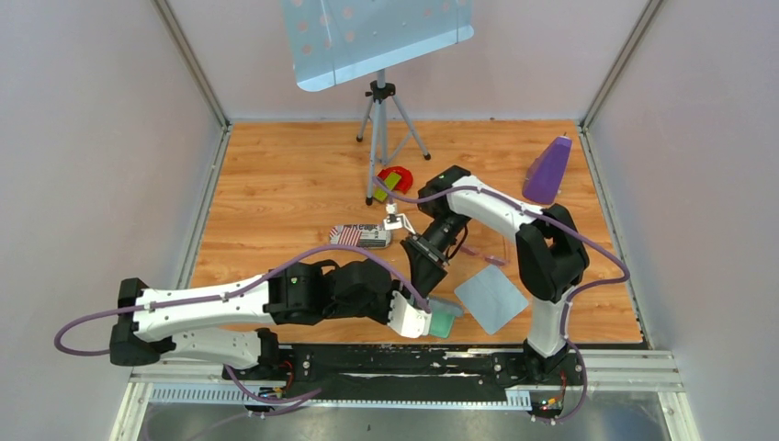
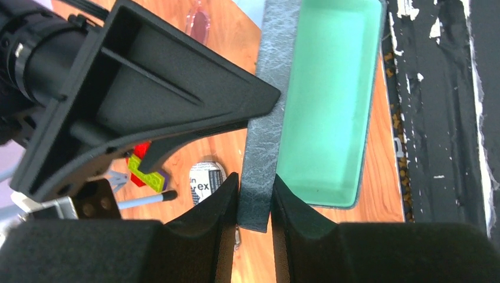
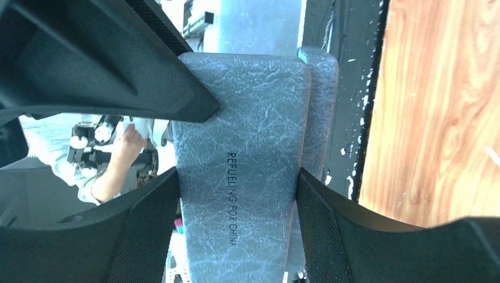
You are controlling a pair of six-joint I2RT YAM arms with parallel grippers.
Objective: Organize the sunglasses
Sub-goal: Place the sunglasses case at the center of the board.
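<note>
Above the near edge of the counter [image 1: 294, 175], the grey hard case [image 2: 324, 100] is held open, its green lining showing. The left pincer [image 2: 255, 183] is closed on the case's thin grey wall, a pad pressed to either side. Just beyond it, the right pincer [image 3: 239, 177] comes in nearly sideways and straddles the lid [image 3: 242, 135] across its width. Both its fingers sit flush against the lid's edges, so I take it to be gripping the lid with its jaws wide. Neither pincer holds the glasses.

A blue-grey cloth [image 1: 491, 299] lies flat just to the right of the case. Farther back, the sunglasses [image 2: 197, 23] lie loose on the wood, beyond the case and toward the right arm's side, apart from both pincers. Both pinkish lenses show. Their long axis seems to run roughly across the counter, slanting a little. The right arm looks the nearer, so I would expect it to be the one to let go and reach back and rightward for them.
</note>
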